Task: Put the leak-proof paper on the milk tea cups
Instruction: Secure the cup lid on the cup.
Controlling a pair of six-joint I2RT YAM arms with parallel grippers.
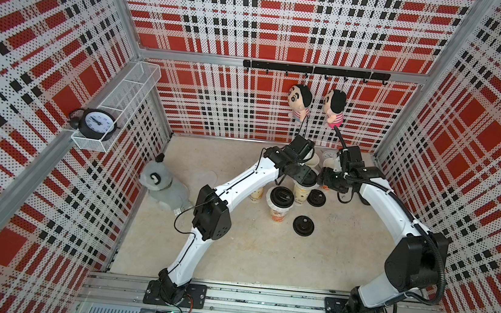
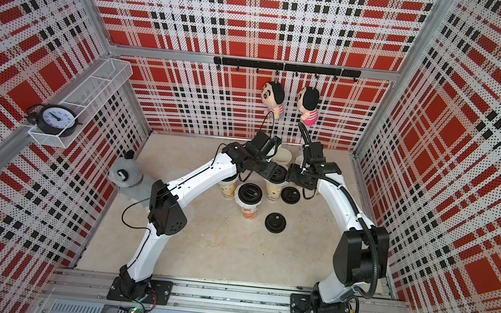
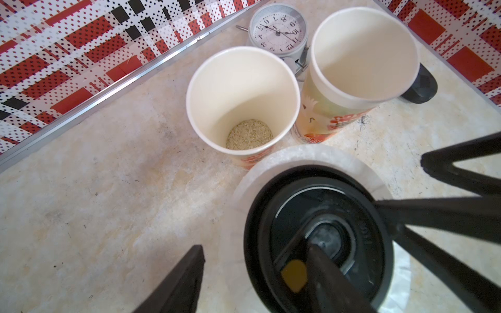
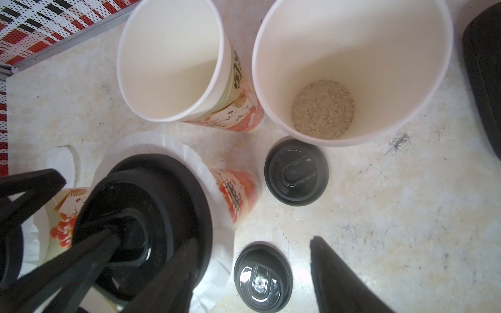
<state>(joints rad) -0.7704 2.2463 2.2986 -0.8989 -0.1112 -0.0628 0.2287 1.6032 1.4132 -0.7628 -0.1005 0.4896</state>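
While both my jaws, half open and empty, rest on the black lid over the leak-proof paper covering one milk tea cup, the bare cups beside it seem next for sheets.

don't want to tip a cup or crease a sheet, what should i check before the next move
1. Leak-proof paper under the black lid on the middle cup: ok, its edge shows round the lid.
2. Lid seated level: cannot tell.
3. Left gripper and right gripper open: ok, neither clamps the lid.
4. Back cups covered: not ok, both mouths bare.
5. Spare sheet on the table: ok.
6. Loose lids lying flat: ok.
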